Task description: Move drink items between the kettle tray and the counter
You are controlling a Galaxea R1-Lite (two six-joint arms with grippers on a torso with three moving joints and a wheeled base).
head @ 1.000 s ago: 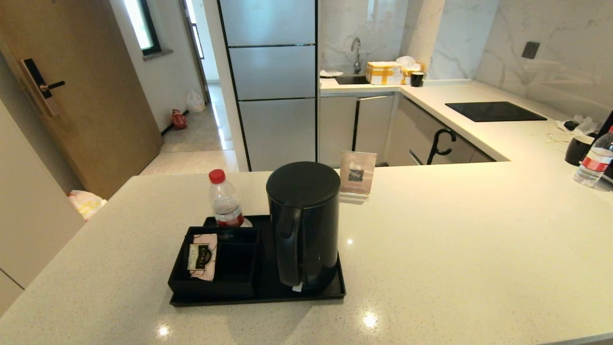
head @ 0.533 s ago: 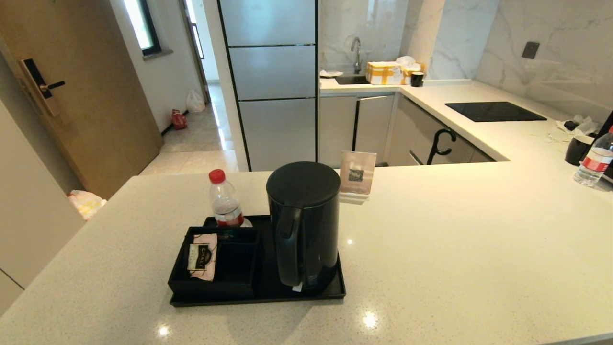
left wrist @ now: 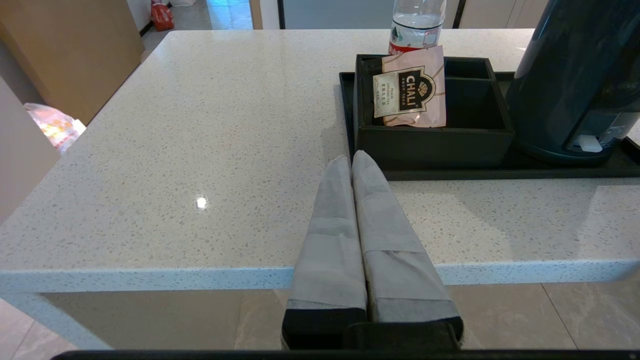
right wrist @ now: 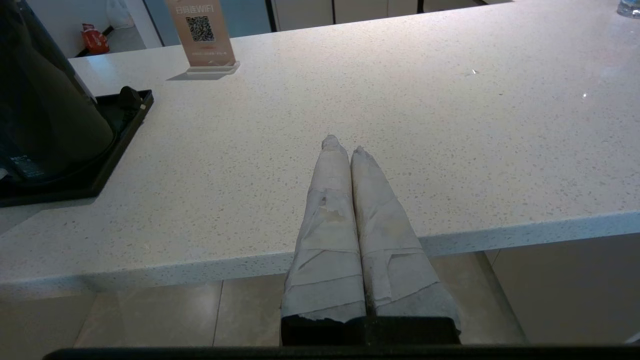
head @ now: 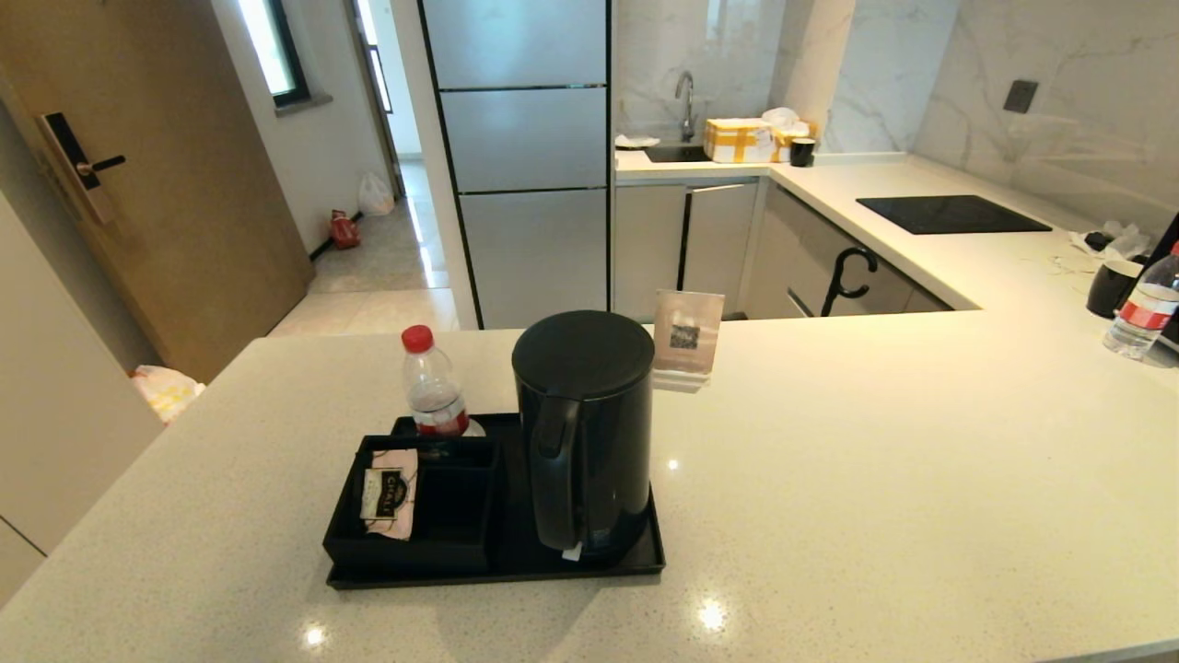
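The tall black kettle (head: 583, 433) stands on the right half of the black kettle tray (head: 636, 560), handle toward me. A small clear water bottle (head: 431, 382) with a red cap stands at the tray's far left corner, behind the black compartment box (head: 442, 516). Neither arm shows in the head view. My left gripper (left wrist: 351, 159) is shut and empty, held near the front edge of the pale counter (head: 875, 479), short of the tray (left wrist: 500, 174) and kettle (left wrist: 575, 85). My right gripper (right wrist: 342, 146) is shut and empty over the counter (right wrist: 425, 115), to the right of the kettle (right wrist: 40, 110).
A pink tea sachet (head: 389, 493) leans in the compartment box. A QR-code sign (head: 687, 339) stands behind the kettle. At the far right are a black mug (head: 1113, 287) and another water bottle (head: 1144, 308). A black cooktop (head: 949, 214) lies on the back counter.
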